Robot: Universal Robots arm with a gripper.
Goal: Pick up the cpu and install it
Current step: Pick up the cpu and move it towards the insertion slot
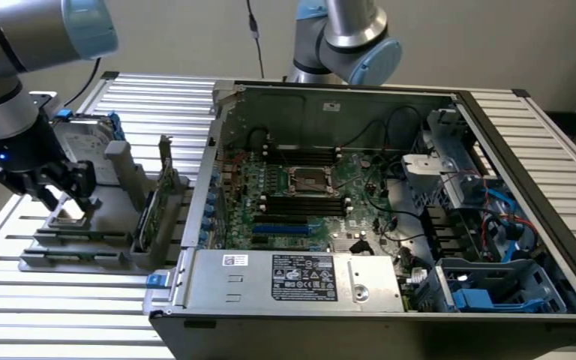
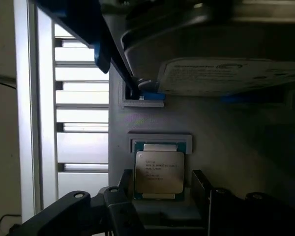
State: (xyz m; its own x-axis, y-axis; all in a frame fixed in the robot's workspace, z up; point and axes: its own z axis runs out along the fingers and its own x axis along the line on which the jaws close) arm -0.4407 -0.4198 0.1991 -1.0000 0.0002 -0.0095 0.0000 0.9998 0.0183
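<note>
Gripper (image 2: 160, 178) hanging low over the grey holder (image 2: 226, 137) at the exterior view's left, and we are seeing its jaws standing wide apart with nothing between them but air and the chip below. We are looking straight down on the cpu (image 2: 159, 169): it is lying flat in its shallow framed recess in the holder, silver top up, printed lettering showing. The dark fingers (image 2: 200, 184) are flanking it, one on each side, and we are seeing a sliver of gap on both sides, so no contact. Just beside that recess the hard drive (image 2: 231, 76) with its blue brackets (image 2: 83, 24) is sitting on the same holder. Over to the exterior view's right, the open computer case (image 1: 528, 150) is lying on the slatted table (image 1: 58, 300), its motherboard (image 1: 298, 202) facing up and the metal-framed socket (image 1: 309, 180) sitting near the board's middle, well apart from the chip. Behind the case a second arm (image 1: 346, 37) is standing upright.
</note>
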